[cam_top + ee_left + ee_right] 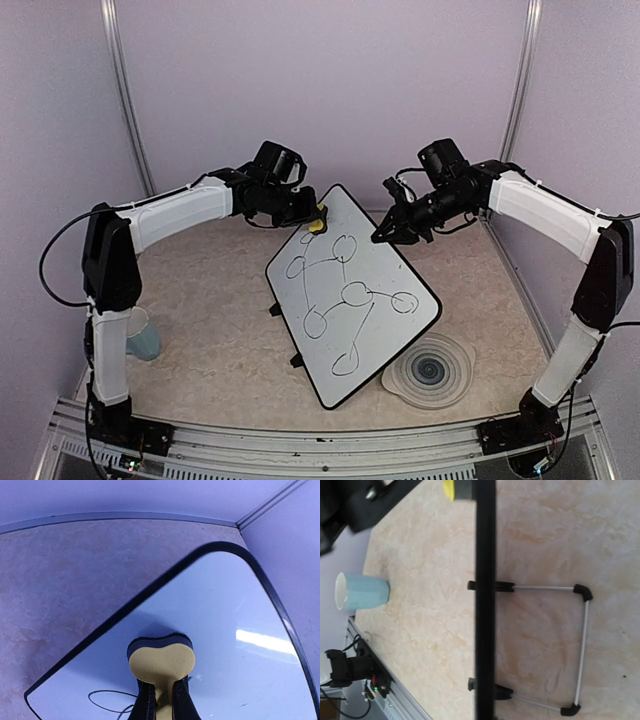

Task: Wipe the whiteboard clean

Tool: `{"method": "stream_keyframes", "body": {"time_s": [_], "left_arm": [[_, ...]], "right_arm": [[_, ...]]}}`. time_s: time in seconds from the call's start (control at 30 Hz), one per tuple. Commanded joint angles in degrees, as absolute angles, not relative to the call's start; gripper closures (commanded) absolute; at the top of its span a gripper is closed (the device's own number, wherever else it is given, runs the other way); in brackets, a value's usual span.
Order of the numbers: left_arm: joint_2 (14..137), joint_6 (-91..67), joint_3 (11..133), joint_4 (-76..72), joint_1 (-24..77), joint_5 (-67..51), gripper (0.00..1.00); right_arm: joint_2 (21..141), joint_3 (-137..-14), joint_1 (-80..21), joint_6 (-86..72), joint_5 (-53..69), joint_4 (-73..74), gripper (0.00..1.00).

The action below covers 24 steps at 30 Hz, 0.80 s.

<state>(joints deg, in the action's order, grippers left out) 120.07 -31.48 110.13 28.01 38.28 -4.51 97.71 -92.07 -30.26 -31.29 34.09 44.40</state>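
The whiteboard (385, 265) stands tilted in the middle of the table, with black marker loops and lines (345, 300) on it. My left gripper (308, 215) is shut on a yellow eraser with a dark felt face (317, 224). It presses the eraser against the board's far corner. The left wrist view shows the eraser (161, 662) between the fingers (145, 700) on the board (235, 605), with a marker line beside it. My right gripper (383, 236) sits at the board's far right edge and looks closed on it. The right wrist view shows that edge (485, 580) end-on, with no fingers visible.
A light blue cup (143, 335) stands at the left, also in the right wrist view (362, 591). A round grey ringed plate (430, 370) lies by the board's near right corner. The board's wire stand (582, 645) shows underneath. Walls enclose the table.
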Motion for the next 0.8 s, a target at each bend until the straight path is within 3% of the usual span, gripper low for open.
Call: {"method": "stream_keyframes", "body": {"time_s": [0.0, 0.23, 0.77], "left_arm": [[119.9, -25.9, 111.5, 26.5, 43.6, -9.8, 1.0], [119.7, -26.4, 110.9, 23.9, 44.0, -9.7, 1.0], [117.4, -31.8, 91.5, 17.6, 37.3, -7.1, 1.0]], "right_arm": [[98.7, -93.1, -32.3, -23.8, 36.9, 41.6, 1.0], [98.9, -95.0, -32.2, -24.0, 37.5, 42.3, 1.0], [99.4, -96.0, -32.2, -24.9, 37.7, 41.3, 1.0]]}}
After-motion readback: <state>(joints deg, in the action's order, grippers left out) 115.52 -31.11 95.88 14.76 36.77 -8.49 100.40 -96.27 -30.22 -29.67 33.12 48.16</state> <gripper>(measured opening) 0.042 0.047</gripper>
